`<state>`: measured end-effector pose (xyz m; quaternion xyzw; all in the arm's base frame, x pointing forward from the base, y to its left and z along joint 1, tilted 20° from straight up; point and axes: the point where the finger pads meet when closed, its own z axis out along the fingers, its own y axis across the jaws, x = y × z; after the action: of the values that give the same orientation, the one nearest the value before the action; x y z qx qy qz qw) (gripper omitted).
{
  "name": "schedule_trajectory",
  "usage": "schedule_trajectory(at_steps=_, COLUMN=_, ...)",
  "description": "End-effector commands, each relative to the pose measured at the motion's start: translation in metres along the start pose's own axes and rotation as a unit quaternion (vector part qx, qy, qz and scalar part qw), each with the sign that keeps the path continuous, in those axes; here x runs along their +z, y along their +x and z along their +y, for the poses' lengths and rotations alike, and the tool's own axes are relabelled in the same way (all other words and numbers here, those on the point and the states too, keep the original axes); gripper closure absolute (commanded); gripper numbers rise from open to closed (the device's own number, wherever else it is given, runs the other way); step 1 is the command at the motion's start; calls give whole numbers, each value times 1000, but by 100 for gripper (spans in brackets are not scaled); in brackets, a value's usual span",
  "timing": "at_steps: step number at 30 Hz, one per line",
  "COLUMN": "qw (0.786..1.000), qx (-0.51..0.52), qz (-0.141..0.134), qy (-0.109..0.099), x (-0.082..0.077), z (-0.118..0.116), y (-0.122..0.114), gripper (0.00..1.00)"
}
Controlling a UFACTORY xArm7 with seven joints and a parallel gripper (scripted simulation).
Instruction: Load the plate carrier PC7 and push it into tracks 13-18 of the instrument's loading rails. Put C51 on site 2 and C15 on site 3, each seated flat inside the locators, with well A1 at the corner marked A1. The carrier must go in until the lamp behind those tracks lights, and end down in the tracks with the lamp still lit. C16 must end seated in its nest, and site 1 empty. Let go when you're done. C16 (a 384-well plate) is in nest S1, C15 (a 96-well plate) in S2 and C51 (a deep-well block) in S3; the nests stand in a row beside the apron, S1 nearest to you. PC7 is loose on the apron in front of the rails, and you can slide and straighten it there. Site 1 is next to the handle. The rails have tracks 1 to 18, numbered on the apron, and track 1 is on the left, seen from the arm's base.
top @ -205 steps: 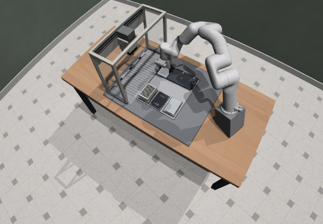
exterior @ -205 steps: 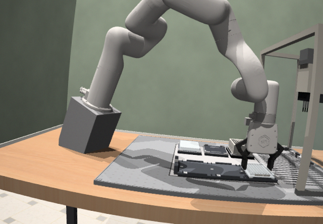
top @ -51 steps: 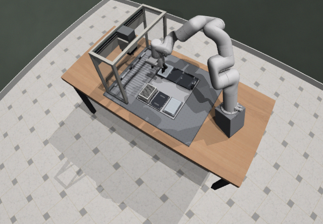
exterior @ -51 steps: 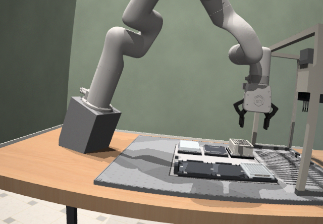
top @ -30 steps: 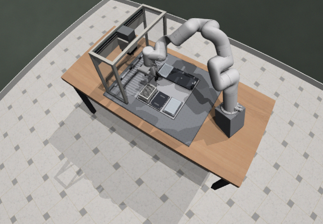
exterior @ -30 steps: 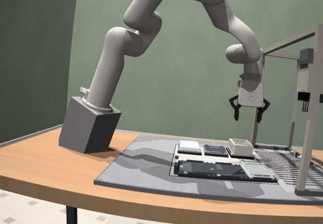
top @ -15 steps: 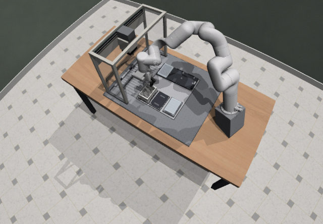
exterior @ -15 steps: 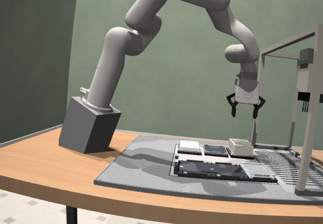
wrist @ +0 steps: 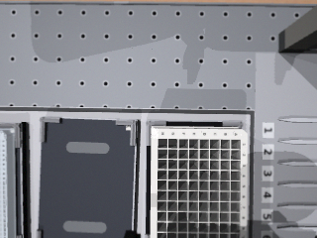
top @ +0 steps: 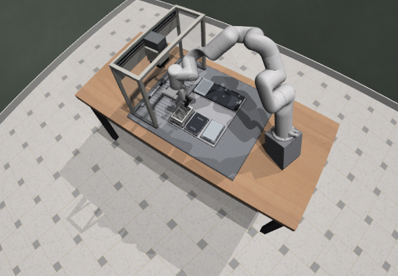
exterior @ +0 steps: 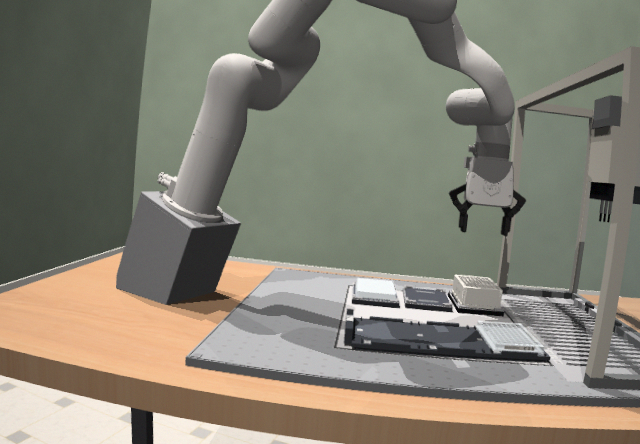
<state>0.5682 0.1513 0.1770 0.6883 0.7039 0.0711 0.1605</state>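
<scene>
My gripper (exterior: 484, 220) is open and empty, and hangs high above the deep-well block C51 (exterior: 476, 291). C51 is a white block with square wells; it sits in nest S3, next to the rails, and fills the lower right of the wrist view (wrist: 198, 180). Nest S2 (wrist: 86, 178) beside it is dark and empty. The 384-well plate C16 (exterior: 375, 289) (top: 212, 130) lies in nest S1. The dark carrier PC7 (exterior: 444, 338) lies on the apron. The 96-well plate C15 (exterior: 509, 337) sits on the carrier's end nearest the rails; its other sites are bare.
The loading rails (exterior: 558, 327) run under a grey instrument frame (top: 154, 61), whose posts stand close to C51. Track numbers (wrist: 267, 169) are printed on the apron beside the block. The arm's base box (top: 282, 147) stands on the wooden table.
</scene>
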Motion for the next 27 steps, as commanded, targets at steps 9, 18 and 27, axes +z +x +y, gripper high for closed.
schedule_trajectory(at_steps=9, qw=1000, qx=0, qz=1, qy=-2, x=17, z=1, y=1, gripper=0)
schedule_trajectory(at_steps=18, qw=1000, qx=0, qz=1, qy=-2, x=29, z=1, y=1, gripper=0)
schedule_trajectory(at_steps=27, qw=1000, qx=0, qz=1, qy=-2, x=42, z=1, y=1, gripper=0)
